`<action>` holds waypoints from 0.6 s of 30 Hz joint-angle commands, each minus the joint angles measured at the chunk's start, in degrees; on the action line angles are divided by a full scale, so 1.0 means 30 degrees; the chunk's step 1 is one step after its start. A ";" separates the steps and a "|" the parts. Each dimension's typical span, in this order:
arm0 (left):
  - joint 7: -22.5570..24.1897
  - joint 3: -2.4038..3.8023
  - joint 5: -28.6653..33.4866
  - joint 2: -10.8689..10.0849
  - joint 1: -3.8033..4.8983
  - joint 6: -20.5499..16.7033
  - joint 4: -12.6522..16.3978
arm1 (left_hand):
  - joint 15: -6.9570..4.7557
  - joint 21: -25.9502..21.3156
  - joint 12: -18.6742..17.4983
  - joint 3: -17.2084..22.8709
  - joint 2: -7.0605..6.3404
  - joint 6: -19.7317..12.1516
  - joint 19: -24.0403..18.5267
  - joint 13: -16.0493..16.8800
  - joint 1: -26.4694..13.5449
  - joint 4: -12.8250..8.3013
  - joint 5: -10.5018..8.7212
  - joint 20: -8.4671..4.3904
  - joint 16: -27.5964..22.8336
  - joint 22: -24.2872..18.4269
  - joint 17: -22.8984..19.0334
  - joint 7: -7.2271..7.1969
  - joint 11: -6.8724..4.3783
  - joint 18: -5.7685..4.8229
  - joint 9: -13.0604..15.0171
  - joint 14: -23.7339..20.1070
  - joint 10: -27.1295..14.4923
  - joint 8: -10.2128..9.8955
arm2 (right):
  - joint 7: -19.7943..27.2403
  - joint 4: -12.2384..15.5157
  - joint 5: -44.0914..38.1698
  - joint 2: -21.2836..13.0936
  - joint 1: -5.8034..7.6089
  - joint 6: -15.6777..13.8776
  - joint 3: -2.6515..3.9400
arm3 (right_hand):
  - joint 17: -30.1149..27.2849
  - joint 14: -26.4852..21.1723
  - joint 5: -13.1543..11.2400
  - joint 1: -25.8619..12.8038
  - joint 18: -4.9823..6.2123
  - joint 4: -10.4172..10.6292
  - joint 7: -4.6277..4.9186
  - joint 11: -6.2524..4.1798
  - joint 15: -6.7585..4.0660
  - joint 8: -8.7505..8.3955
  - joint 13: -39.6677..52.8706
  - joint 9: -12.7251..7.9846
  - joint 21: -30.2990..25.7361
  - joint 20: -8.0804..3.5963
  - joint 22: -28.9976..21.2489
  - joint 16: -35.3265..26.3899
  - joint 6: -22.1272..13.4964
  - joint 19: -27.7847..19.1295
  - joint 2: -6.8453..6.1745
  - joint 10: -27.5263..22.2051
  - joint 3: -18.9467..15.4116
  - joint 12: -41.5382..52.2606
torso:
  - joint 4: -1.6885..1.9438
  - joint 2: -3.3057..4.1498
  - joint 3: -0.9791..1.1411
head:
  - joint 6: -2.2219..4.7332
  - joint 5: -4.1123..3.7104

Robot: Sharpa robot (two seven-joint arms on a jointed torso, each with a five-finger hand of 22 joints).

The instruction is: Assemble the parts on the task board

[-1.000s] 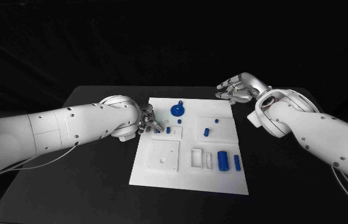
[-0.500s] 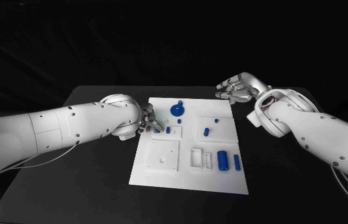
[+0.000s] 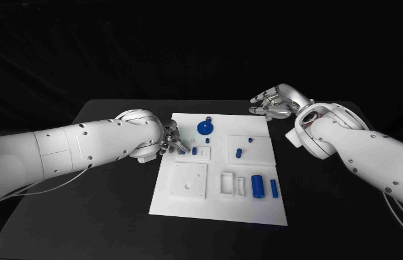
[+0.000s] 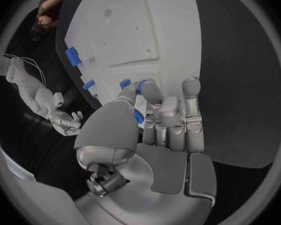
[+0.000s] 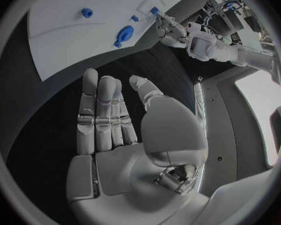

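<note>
The white task board [image 3: 220, 204] lies in the middle of the black table. My left hand [image 3: 174, 142] is at the board's left edge; in the left wrist view its thumb and fingers [image 4: 150, 92] pinch a small blue part [image 4: 138, 117] just over the board [image 4: 140, 30]. A second small blue part [image 3: 194, 151] stands on the board beside that hand. My right hand [image 3: 273, 104] hovers past the board's far right corner, fingers bent and partly closed, holding nothing [image 5: 115, 130]. A round blue part with a knob [image 3: 205, 127] sits at the board's far end.
More blue parts stand on the board: a peg [image 3: 239, 153], a small stud [image 3: 250, 139], a thick cylinder [image 3: 258, 186] and a thin one [image 3: 274, 188] at the near right. A raised square plate [image 3: 188, 180] takes up the near left. Bare black table [image 3: 101, 213] flanks the board.
</note>
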 commanded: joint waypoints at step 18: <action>-0.0180 -0.0116 -0.0153 0.0117 -0.0187 0.0628 -0.0170 | 0.0059 -0.0291 -0.0289 0.0190 -0.1374 0.0300 -0.0032 0.0063 -0.0001 0.2397 -0.1998 0.0050 -0.0399 0.0330 -0.0272 0.0271 0.0053 0.0158 -0.1656 -0.0227 0.0705 -0.0315 | 0.0142 0.0024 -0.0017 -0.0031 -0.0013 0.0354 0.0007 | -0.0030 -0.0152 0.0178 0.0143 -0.0124 0.0070 0.0004 0.0040 0.0043 -0.0094 -0.0038 -0.0016 0.0000 -0.0031 -0.0087 -0.0066 -0.0176 -0.0081 -0.0012 0.0054 -0.0322 0.0015 | 0.0010 0.0002 -0.0008 | 0.0029 -0.0005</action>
